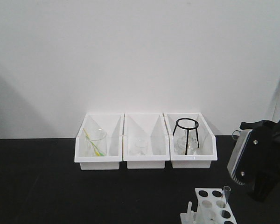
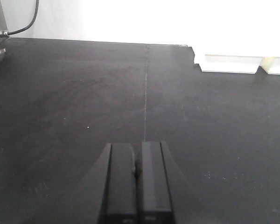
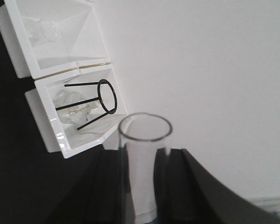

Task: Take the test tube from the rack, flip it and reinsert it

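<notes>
My right gripper (image 3: 143,153) is shut on a clear test tube (image 3: 143,163). The tube's open rim points away from the wrist, toward the white wall. In the front view this gripper (image 1: 247,129) is raised at the right, above and to the right of the rack, and the tube's rim (image 1: 235,135) sticks out at its upper left. The white rack (image 1: 209,205) stands at the bottom edge and holds a second clear tube (image 1: 225,195) upright. My left gripper (image 2: 137,172) is shut and empty, low over the black table; it does not show in the front view.
Three white bins stand in a row at the back by the wall. The left bin (image 1: 81,156) holds a beaker with a green-yellow rod. The middle bin (image 1: 144,163) holds small glassware. The right bin (image 1: 212,154) holds a black wire tripod (image 1: 186,133).
</notes>
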Motion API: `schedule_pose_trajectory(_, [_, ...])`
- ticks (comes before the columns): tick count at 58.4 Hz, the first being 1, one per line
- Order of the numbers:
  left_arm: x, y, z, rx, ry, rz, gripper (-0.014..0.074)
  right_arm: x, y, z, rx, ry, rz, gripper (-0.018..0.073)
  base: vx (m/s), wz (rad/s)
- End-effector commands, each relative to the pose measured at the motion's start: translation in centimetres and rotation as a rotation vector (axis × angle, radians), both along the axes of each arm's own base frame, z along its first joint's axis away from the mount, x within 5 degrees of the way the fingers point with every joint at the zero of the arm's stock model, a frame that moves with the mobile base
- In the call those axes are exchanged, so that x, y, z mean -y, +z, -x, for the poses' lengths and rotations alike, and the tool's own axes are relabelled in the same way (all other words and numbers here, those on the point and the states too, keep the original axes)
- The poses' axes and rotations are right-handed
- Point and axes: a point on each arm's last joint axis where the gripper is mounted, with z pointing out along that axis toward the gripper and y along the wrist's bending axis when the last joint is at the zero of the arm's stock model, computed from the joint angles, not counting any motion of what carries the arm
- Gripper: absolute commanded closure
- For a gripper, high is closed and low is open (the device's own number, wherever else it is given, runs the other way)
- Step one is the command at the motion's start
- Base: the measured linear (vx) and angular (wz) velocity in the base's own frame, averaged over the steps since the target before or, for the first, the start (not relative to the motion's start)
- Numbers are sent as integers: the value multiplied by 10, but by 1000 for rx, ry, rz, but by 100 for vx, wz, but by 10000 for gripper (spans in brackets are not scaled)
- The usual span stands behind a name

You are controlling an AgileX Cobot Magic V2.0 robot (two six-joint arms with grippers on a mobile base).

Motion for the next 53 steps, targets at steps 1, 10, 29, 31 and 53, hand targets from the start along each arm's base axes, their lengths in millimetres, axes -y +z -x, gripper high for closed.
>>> schedule_pose_trajectory(1, [1, 8, -1, 98, -11, -4, 603, 1, 18, 2, 14, -47, -210, 568, 0, 0])
schedule_pose_trajectory(10, [1, 8, -1, 98, -11, -4, 603, 0, 18, 2, -53, -108, -525, 568, 0, 0])
schedule_pose_trajectory(29, [1, 8, -1, 98, -11, -4, 603, -1, 18, 3, -166, -208, -1046, 568, 0, 0])
schedule_pose_trajectory(31, [1, 8, -1, 98, -11, -4, 603, -1, 18, 2, -176, -219, -1091, 568, 0, 0])
schedule_pose_trajectory(53, [1, 8, -1, 98, -11, -4, 603, 25, 7, 8, -140, 75, -1296, 568, 0, 0])
